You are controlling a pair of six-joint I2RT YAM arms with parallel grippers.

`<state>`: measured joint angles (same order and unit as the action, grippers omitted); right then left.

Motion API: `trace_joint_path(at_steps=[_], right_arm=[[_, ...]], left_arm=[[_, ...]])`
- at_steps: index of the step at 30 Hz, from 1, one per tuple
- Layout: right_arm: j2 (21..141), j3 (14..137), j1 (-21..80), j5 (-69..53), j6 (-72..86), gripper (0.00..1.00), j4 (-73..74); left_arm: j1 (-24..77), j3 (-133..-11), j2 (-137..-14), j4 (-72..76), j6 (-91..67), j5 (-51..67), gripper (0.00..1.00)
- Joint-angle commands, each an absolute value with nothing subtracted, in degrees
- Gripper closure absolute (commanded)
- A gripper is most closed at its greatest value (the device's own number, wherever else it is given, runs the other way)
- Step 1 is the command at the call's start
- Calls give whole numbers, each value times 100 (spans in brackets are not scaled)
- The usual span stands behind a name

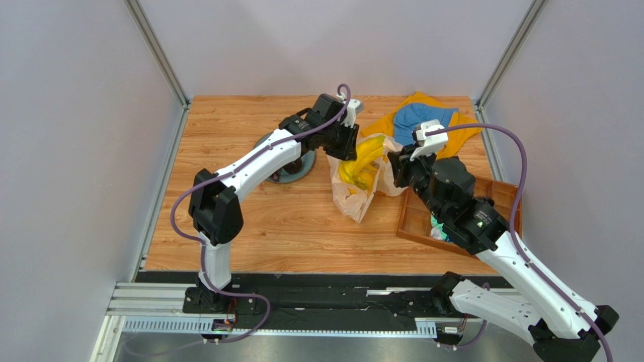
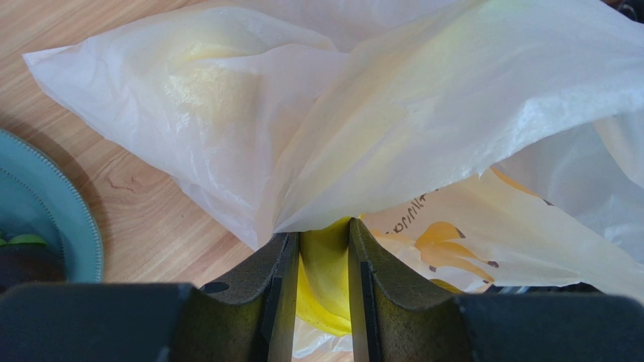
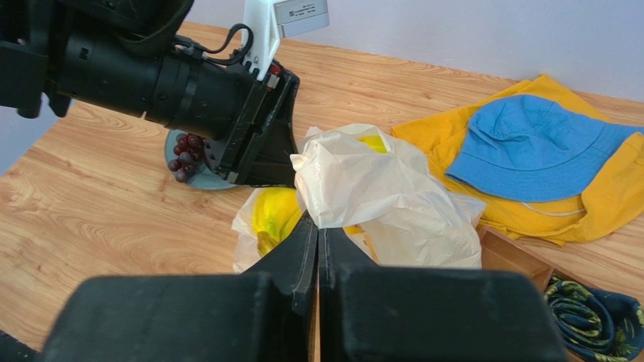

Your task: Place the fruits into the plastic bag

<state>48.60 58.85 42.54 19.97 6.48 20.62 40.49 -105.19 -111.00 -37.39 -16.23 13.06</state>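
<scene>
The plastic bag [image 1: 354,197] stands in the middle of the table with its mouth held up. My right gripper [image 3: 317,223] is shut on the bag's upper edge [image 3: 355,177], and in the top view this gripper [image 1: 396,160] sits at the bag's right side. My left gripper [image 2: 325,245] is shut on the yellow bananas [image 2: 326,283], which hang in the bag's mouth [image 1: 364,162]. Bag film [image 2: 340,113] drapes over the left fingertips. Dark purple grapes [image 3: 184,154] lie on the grey-blue plate [image 3: 202,179] behind the left gripper [image 3: 264,162].
A wooden tray [image 1: 420,220] with a dark patterned cloth [image 3: 593,317] lies under my right arm. An orange cloth [image 1: 393,121] and a blue hat [image 1: 423,119] lie at the back right. The plate [image 1: 296,170] sits partly under my left arm. Grey walls enclose the table.
</scene>
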Motion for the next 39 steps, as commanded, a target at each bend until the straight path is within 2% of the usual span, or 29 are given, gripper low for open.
trace_joint_path(at_steps=[1, 5, 6, 9, 10, 11, 17, 20, 24, 29, 32, 35, 39], right_arm=[[4834, 5792, 4228, 1811, 817, 100, 1802], [4852, 5809, 4228, 1863, 826, 100, 1811], [4843, 5801, 4228, 1881, 826, 100, 1811], [4843, 5792, 4219, 1916, 844, 100, 1802], [4860, 5792, 4219, 1916, 852, 100, 1810], [4860, 5792, 4227, 1925, 861, 100, 1802], [4878, 5801, 4227, 2004, 844, 100, 1854], [4861, 5827, 4227, 2109, 818, 100, 1898], [4816, 5827, 4228, 2206, 800, 100, 1934], [4816, 5853, 4210, 2241, 765, 100, 1942], [4808, 5889, 4219, 2250, 756, 100, 1977], [4825, 5871, 4219, 2250, 765, 100, 1977], [4843, 5889, 4219, 2224, 791, 100, 1995]], left_arm=[[4104, -10442, -11135, -2989, -2188, 879, 68], [4183, -10380, -11189, -2927, -2110, 844, 55], [4184, -10354, -11197, -2909, -2083, 887, 45], [4192, -10239, -11136, -2778, -2100, 1019, 34], [4192, -10231, -11118, -2751, -2092, 1054, 25], [4192, -10196, -11092, -2725, -2074, 1098, 22], [4201, -9653, -10583, -2146, -1802, 1643, 19], [4201, -8942, -9907, -1724, -1661, 1329, 18], [4201, -7798, -8451, -1092, -1705, 265, 15], [4192, -6523, -7463, -764, -2011, 87, 10], [4166, -6022, -7304, -975, -2319, 297, 13], [4157, -5258, -7163, -459, -2687, 745, 18], [4157, -4650, -7102, -35, -3163, 712, 21]])
